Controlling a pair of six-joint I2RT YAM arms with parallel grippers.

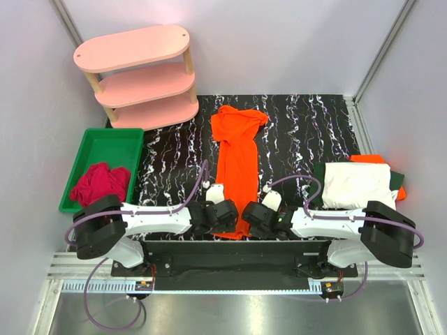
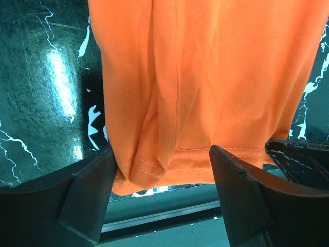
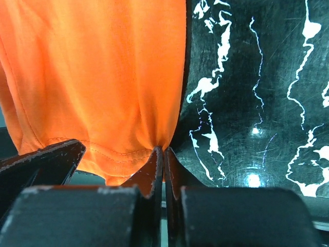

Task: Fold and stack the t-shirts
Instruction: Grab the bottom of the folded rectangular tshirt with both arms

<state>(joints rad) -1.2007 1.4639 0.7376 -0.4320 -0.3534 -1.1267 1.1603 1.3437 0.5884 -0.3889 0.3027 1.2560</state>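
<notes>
Pinching the near hem of the bright orange cloth t-shirt [image 1: 237, 164] with my right gripper [image 3: 163, 154], I have both fingers pressed flat together. The stitched edge puckers into creases that run to their tips. That grip sits at the shirt's right near corner, just where the cloth meets the glossy black marble-patterned table [image 1: 174, 153].

My left gripper [image 2: 162, 164] stands wide, one dark finger on each side of the hem at the left near corner. The left finger [image 2: 92, 185] touches a doubled fold of cloth, and the stitched edge spans the gap between the fingers without being clamped.

The shirt lies as a long narrow strip down the middle of the table. Its collar end is bunched at the far side and its hem is at the near edge between my two wrists.

To my right, well apart from it, a folded white t-shirt [image 1: 355, 183] rests on a dark green t-shirt [image 1: 397, 179], and a smaller orange t-shirt [image 1: 368, 158] peeks out behind.

On my left, a green plastic tray [image 1: 105, 143] holds a crumpled red cloth [image 1: 101, 183]. Beyond it stands a pink three-tier oval shelf [image 1: 140, 70].
</notes>
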